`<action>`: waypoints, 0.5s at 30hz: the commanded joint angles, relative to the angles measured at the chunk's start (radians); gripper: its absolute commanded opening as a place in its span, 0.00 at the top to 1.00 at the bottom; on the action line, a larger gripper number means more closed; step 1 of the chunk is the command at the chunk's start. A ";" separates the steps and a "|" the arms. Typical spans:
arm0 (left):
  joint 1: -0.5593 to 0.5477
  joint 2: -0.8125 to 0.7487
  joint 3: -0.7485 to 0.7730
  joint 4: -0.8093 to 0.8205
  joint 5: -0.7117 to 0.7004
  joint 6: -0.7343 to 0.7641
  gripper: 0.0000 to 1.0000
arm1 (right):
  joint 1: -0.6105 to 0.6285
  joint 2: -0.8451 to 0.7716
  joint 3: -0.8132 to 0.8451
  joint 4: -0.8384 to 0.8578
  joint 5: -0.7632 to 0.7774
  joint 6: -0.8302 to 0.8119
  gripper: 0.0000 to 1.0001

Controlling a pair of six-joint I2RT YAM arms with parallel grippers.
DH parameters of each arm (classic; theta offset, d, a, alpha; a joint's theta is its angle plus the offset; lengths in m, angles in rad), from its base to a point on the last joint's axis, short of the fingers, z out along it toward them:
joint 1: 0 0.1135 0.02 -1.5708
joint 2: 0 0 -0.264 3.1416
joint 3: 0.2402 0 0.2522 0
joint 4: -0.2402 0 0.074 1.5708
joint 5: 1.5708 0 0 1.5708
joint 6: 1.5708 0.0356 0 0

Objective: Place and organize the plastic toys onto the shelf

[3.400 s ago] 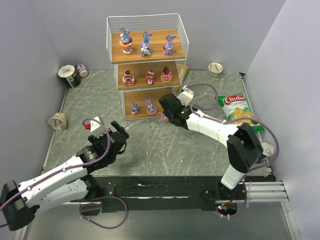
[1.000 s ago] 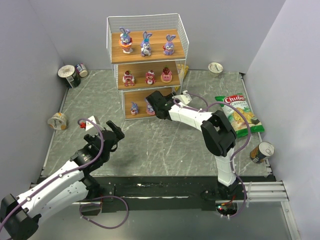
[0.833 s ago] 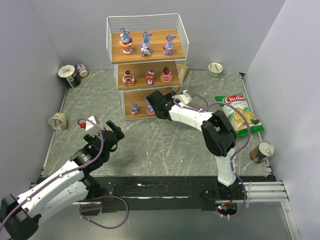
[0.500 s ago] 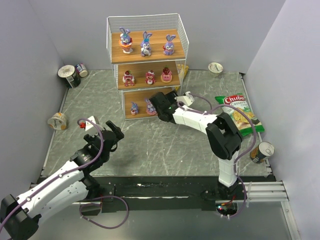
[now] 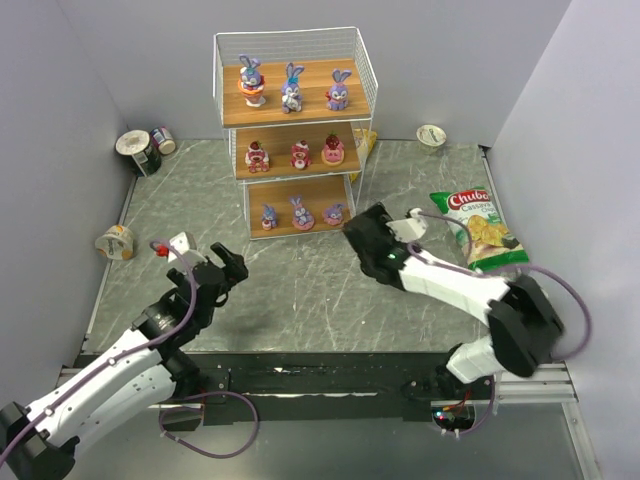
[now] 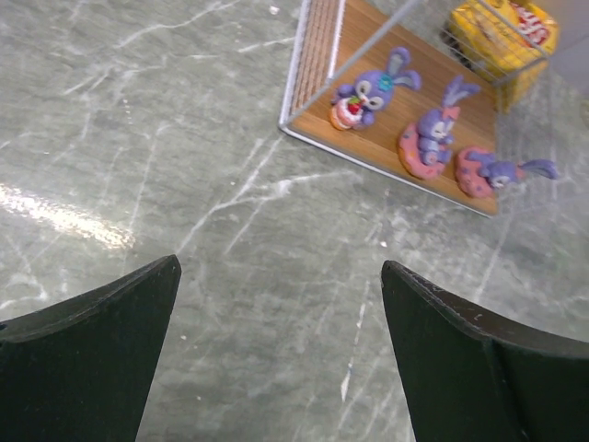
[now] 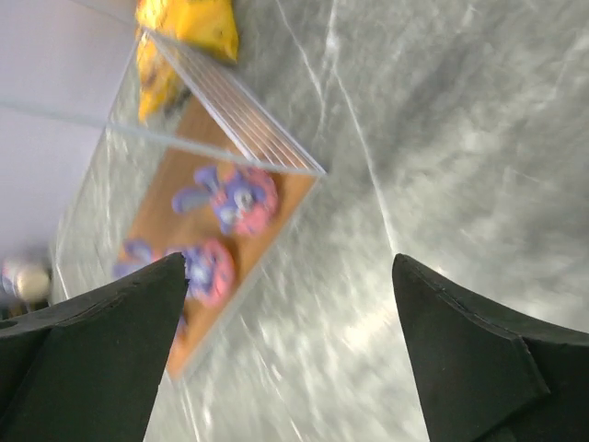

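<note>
My left gripper [image 6: 279,276] is released, its fingers [image 6: 92,359] spread wide over the bare worktop [image 6: 138,120] with nothing between them. My right gripper [image 7: 288,265] is likewise agape and empty, though that wrist view is smeared with blur. From above, the left gripper sits toward the near-left part of the worktop, and the right one sits just off the near-right corner of the shelf [image 5: 316,160], apart from it; at that size I cannot read either jaw gap. The shelf stands at the middle of the far edge with all nine toys [image 5: 300,154] on it, three to a tier. From above the bottom three are tiny and I cannot tell whether they stand. My left wrist view shows them better: two look upright, and the rightmost toy [image 6: 497,170] seems to lie on its side, ears pointing away from the others. My right wrist view gives only two blurred ones on the bottom board, the rest cut off by my own finger. A yellow packet [image 6: 502,32] shows behind the shelf, mostly hidden by the wire. A bag [image 5: 475,222] lies by the right edge, cans [image 5: 138,150] sit in the far-left corner, and a cup [image 5: 115,242] sits at the left edge
</note>
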 commanded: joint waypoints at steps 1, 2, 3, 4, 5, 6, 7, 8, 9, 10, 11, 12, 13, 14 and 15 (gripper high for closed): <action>0.004 -0.061 0.052 -0.013 0.048 0.024 0.04 | -0.022 -0.236 -0.109 -0.002 -0.168 -0.284 0.00; 0.004 -0.070 0.076 -0.039 0.062 0.024 0.04 | -0.026 -0.283 -0.159 -0.005 -0.220 -0.380 0.00; 0.004 -0.089 0.093 -0.056 0.069 0.019 0.04 | -0.029 -0.379 -0.186 -0.001 -0.249 -0.431 0.00; 0.004 -0.099 0.112 -0.071 0.075 0.014 0.04 | -0.034 -0.429 -0.206 -0.007 -0.278 -0.473 0.00; 0.004 -0.118 0.141 -0.084 0.083 0.014 0.04 | -0.041 -0.478 -0.236 -0.023 -0.312 -0.520 0.00; 0.004 -0.129 0.151 -0.107 0.085 0.011 0.04 | -0.046 -0.574 -0.246 -0.057 -0.353 -0.544 0.00; 0.004 -0.141 0.159 -0.122 0.083 0.007 0.04 | -0.048 -0.621 -0.253 -0.074 -0.378 -0.570 0.00; 0.004 -0.164 0.170 -0.131 0.086 0.007 0.04 | -0.052 -0.667 -0.255 -0.097 -0.396 -0.612 0.00; 0.004 -0.176 0.173 -0.160 0.097 -0.004 0.04 | -0.055 -0.749 -0.247 -0.134 -0.442 -0.633 0.00; 0.002 -0.188 0.179 -0.177 0.108 -0.007 0.04 | -0.055 -0.791 -0.235 -0.199 -0.475 -0.660 0.00; 0.001 -0.210 0.194 -0.193 0.118 -0.009 0.04 | -0.055 -0.829 -0.202 -0.238 -0.504 -0.721 0.00; -0.001 -0.222 0.201 -0.225 0.132 -0.012 0.04 | -0.058 -0.896 -0.183 -0.273 -0.536 -0.752 0.00; 0.001 -0.233 0.207 -0.237 0.132 -0.012 0.04 | -0.058 -0.926 -0.166 -0.340 -0.579 -0.778 0.00; -0.001 -0.256 0.225 -0.260 0.129 -0.013 0.04 | -0.058 -0.952 -0.139 -0.367 -0.597 -0.821 0.00; -0.001 -0.265 0.233 -0.277 0.128 -0.016 0.04 | -0.057 -0.993 -0.128 -0.391 -0.608 -0.834 0.00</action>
